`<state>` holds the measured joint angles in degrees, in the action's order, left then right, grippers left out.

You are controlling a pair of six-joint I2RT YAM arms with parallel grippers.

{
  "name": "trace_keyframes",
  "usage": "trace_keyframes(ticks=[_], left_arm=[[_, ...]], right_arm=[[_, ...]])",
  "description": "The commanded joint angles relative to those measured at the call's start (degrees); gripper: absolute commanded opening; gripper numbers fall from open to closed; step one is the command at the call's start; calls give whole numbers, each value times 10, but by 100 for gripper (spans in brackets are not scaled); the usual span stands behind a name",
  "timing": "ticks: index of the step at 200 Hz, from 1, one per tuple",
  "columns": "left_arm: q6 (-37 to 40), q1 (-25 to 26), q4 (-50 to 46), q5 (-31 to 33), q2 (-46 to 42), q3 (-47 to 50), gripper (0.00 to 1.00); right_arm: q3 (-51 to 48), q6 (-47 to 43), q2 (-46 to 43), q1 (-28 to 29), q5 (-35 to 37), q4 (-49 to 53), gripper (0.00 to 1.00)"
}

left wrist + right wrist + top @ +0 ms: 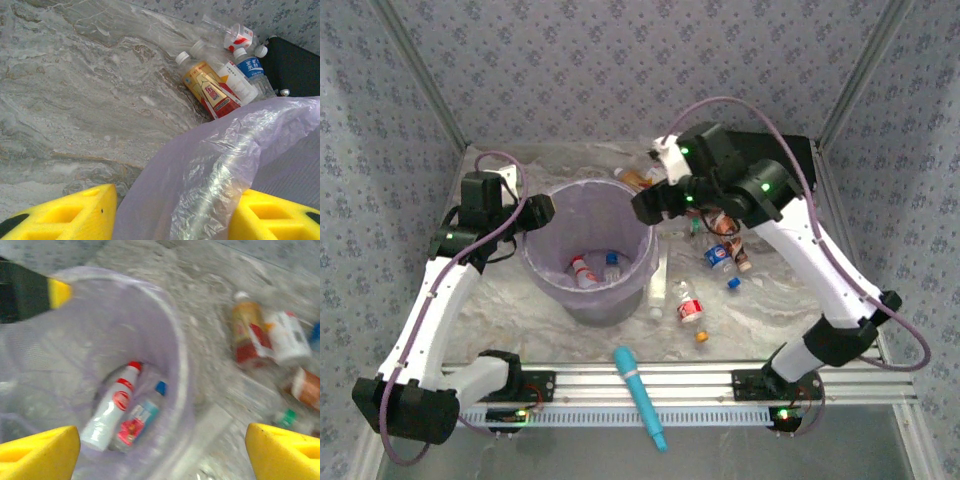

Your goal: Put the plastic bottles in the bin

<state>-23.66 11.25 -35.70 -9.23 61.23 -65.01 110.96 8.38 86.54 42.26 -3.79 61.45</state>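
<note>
A round translucent pale-lilac plastic bin (592,305) is holding two small clear plastic bottles (582,270). The left gripper (535,212) is sitting at its rim, and the right gripper (650,205) is hanging just beside its far edge.

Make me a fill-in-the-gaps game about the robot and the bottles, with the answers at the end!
1. The bin has ___ bottles inside.
2. One has a red cap; the other's cap is ___.
3. The right hand, above the bin, has ___ fingers.
4. The left hand is pinching the lilac edge of the ___.

Missing words: two, blue, yellow, bin.
</note>
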Motion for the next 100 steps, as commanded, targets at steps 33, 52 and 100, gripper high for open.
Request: trace_keyframes(ticks=[33,52,100], left_arm=[[-10,-2,21,-2,2,9,55],[-11,-2,21,0,-1,9,55],[-14,-2,23,6,-1,11,55]], right_arm=[[-217,52,-83,-92,-32,56,91],[-287,63,-96,-96,-34,73,92],[-474,124,-111,-81,-85,1,100]])
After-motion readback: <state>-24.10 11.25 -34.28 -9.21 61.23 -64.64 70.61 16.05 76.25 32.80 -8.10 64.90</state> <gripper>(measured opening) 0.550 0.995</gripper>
